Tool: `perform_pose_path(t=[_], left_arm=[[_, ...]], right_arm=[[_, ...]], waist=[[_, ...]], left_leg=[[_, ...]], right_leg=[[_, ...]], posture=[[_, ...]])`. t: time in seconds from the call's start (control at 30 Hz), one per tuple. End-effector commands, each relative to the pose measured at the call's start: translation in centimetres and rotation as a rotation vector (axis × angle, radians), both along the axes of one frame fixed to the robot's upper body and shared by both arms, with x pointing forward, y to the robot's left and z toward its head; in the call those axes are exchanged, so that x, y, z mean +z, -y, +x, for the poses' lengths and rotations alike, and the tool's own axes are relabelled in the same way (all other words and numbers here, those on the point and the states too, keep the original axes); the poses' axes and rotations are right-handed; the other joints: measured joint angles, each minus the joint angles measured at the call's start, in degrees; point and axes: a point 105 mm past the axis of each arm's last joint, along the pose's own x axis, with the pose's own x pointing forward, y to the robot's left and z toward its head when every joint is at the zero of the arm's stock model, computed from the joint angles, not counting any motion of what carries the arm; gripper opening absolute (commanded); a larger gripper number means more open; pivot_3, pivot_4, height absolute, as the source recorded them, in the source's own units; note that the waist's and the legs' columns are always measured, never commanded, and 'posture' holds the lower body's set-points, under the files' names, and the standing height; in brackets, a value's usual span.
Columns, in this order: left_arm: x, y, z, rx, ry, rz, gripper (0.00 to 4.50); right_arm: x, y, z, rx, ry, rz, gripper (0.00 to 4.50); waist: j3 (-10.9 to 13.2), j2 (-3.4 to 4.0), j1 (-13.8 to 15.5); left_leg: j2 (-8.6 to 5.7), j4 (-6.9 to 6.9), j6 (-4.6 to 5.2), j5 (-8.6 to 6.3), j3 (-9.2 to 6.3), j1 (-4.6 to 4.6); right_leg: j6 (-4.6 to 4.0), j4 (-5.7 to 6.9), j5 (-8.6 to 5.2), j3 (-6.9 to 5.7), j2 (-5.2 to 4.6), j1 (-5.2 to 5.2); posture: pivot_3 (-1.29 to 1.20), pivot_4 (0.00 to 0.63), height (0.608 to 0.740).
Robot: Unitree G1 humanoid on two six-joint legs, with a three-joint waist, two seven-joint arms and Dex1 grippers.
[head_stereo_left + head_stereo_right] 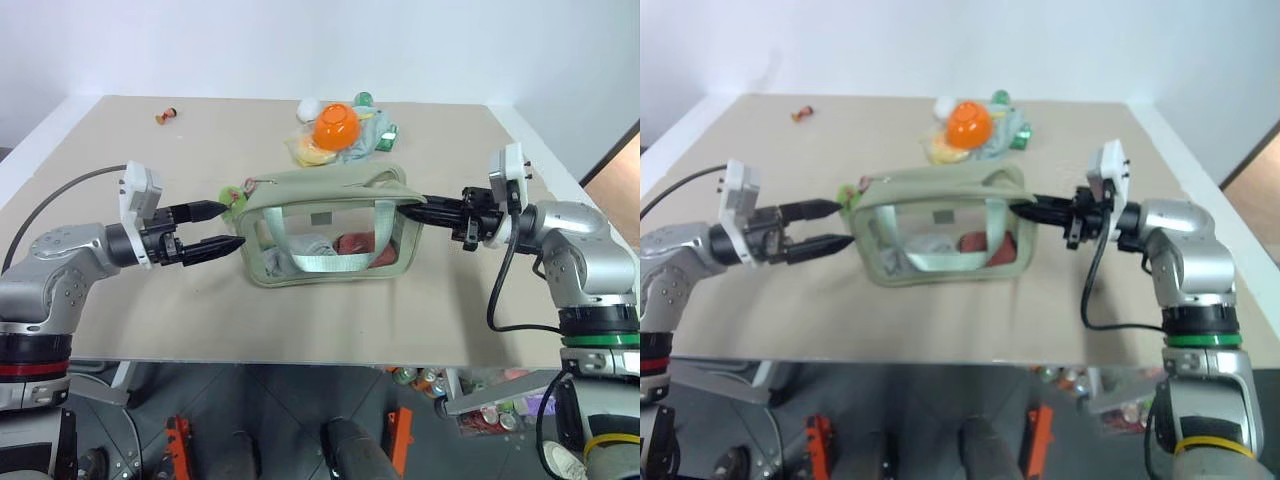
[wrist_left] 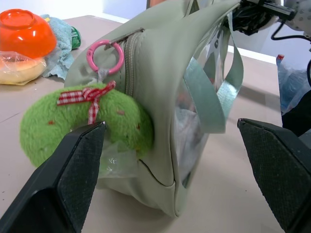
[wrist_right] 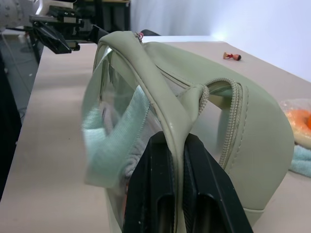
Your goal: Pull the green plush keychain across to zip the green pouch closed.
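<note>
Right end effector level, clamping green pouch edge.

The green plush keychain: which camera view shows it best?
The left wrist view: the green plush keychain is large, with its red checked bow and pink ring clear. Both eye views show a small green spot at the green pouch.

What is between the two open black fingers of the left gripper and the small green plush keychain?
Nothing: in the left wrist view the left gripper faces the keychain hanging at the sage-green fabric pouch's end, with no object between.
</note>
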Motion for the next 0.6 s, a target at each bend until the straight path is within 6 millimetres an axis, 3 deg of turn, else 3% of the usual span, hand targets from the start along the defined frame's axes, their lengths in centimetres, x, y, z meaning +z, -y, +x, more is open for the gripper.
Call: perform_pose_path(t=[0.03,0.37,0.57,0.6], left_arm=[[2.2,-0.1,-1.1,-0.005,0.068,-0.008,4.5],[2.7,-1.2,-2.1,0.095,0.105,-0.009,4.5],[2.6,-2.2,-1.7,0.2,0.126,-0.027,4.5],[2.6,-2.2,-1.7,0.215,0.129,-0.039,4.5]], right_arm=[[0.8,-0.8,0.0,0.042,0.064,-0.019,0.03],[-0.1,-0.1,-0.1,-0.027,0.082,-0.001,0.03],[-0.7,1.0,-0.7,-0.076,0.059,-0.011,0.03],[-0.9,1.1,-0.8,-0.08,0.045,-0.014,0.36]], waist=[[0.0,0.0,0.0],[0.0,0.04,0.1],[0.0,0.05,0.0],[0.0,0.05,0.1]], left_leg=[[0.0,0.0,0.0,0.0,0.0,-0.01],[0.01,0.04,0.0,0.0,0.0,0.02],[0.01,0.06,0.0,0.0,0.01,0.06],[0.01,0.06,0.0,0.0,0.02,0.07]], right_leg=[[0.0,0.0,0.0,0.0,0.0,-0.01],[0.0,0.08,0.0,0.0,-0.01,0.0],[0.0,0.15,0.0,0.02,0.0,0.0],[0.0,0.16,0.0,0.03,0.0,0.0]], posture=[[0.0,0.15,0.739],[0.0,0.15,0.739],[0.0,0.15,0.739],[0.0,0.15,0.739]])
